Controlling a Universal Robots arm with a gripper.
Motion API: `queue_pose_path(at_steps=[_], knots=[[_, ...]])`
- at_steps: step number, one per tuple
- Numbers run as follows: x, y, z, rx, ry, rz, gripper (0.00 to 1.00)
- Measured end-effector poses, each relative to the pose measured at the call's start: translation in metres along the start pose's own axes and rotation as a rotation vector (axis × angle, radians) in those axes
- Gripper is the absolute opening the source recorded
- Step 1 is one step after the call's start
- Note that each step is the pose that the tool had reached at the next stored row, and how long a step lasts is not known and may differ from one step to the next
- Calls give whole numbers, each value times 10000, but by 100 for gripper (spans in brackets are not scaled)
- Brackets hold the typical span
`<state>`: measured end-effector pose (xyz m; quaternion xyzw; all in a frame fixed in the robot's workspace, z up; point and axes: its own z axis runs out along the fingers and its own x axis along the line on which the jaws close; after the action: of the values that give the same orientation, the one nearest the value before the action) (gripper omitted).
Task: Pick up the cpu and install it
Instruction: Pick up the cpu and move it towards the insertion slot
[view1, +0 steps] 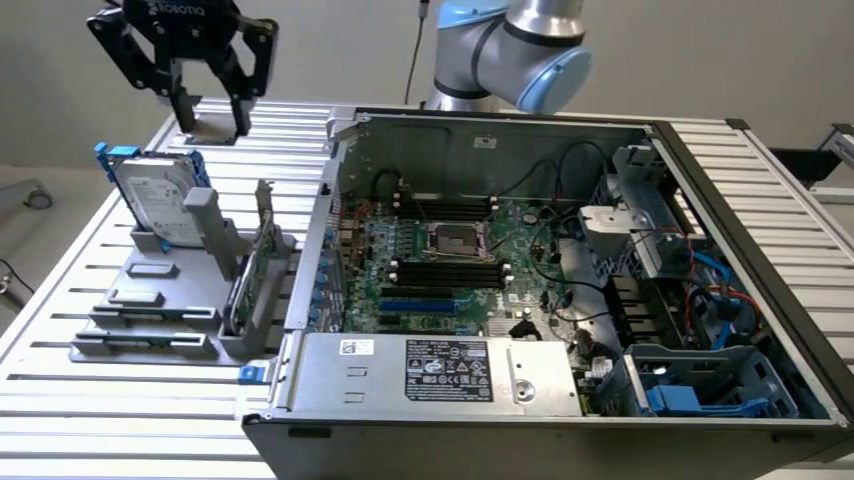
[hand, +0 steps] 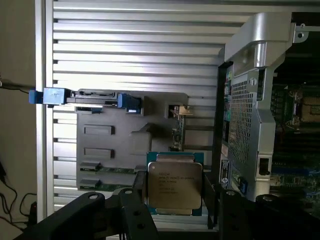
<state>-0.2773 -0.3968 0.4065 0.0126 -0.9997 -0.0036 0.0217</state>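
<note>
In the exterior view the gripper (view1: 214, 129) hangs high over the grey rack (view1: 147, 300) at the far left, beside the open computer case (view1: 534, 400). In the wrist view its fingers (hand: 140, 195) are clamped on two opposite edges of the cpu (hand: 174, 186), held above the rack with its metal top facing the camera.

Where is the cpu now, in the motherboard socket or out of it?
Out: the fingers hold the cpu above the slatted table, beside the case.

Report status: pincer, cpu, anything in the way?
Pincer shut on cpu, high beside the hard drive, outside the case. Not yet in socket. Case wall stands between them.
</note>
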Motion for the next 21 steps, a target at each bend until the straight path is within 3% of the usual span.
queue_pose_path(at_steps=[10,15,21], knots=[[-328,156,34,-3,84,0,55],[-482,178,48,-69,122,-14,55],[-748,215,62,-107,158,-16,55]])
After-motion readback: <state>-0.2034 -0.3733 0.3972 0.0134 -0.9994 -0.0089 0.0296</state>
